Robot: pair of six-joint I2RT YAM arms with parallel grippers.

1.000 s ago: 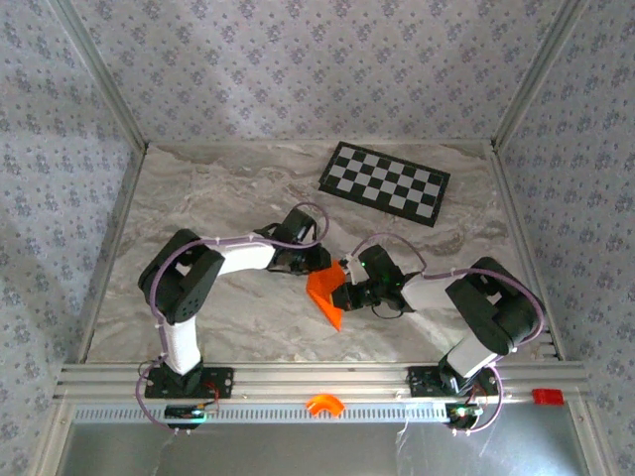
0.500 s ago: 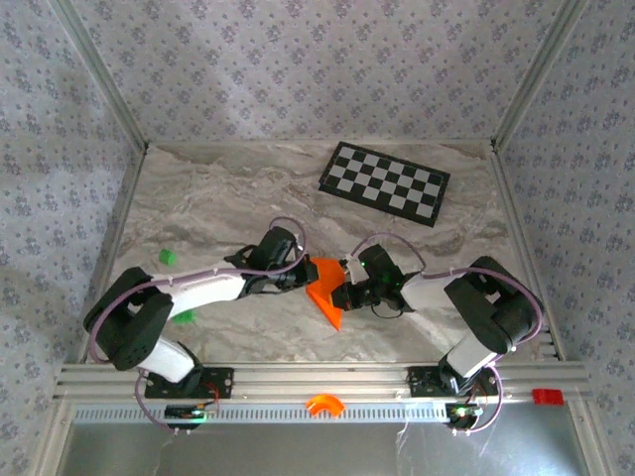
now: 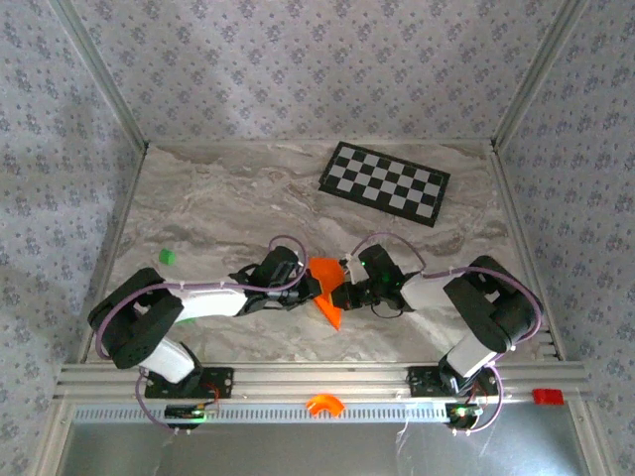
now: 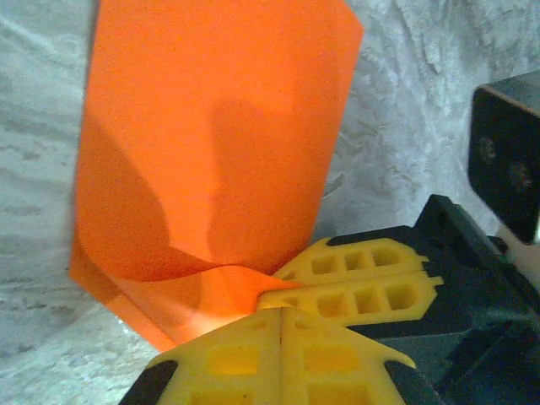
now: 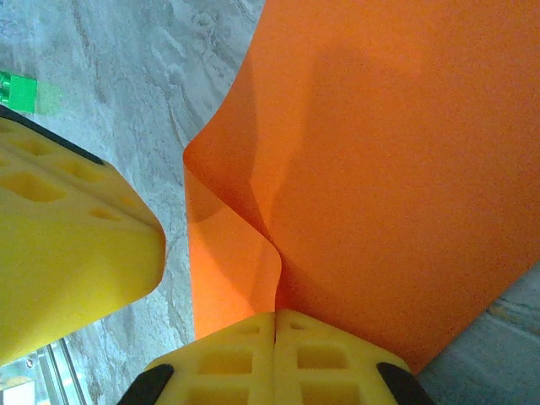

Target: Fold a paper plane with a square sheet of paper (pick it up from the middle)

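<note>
The square sheet of paper point(image 3: 323, 270) is bright orange and bent into an angular shape. It stands on the marble table between my two grippers. From the left, my left gripper point(image 3: 310, 290) is shut, its yellow tips point(image 4: 281, 310) meeting on the sheet's lower fold point(image 4: 211, 143). On the right, my right gripper point(image 3: 337, 296) is shut on a pinched crease point(image 5: 275, 316) of the paper point(image 5: 380, 169). The right gripper's fingers point(image 4: 363, 270) sit just beyond my left tips, almost touching them. One left finger point(image 5: 67, 245) appears at the left in the right wrist view.
A black-and-white checkerboard point(image 3: 385, 182) lies at the back right. A tiny green piece point(image 3: 167, 256) sits on the table at the left. A small orange arch part point(image 3: 321, 404) and a red piece point(image 3: 547, 397) rest on the front rail. Walls enclose the table.
My left arm stretched out low toward the paper and its jaws closed at the sheet's lower fold. The sheet now stands narrower between the grippers. The right arm stayed put.
</note>
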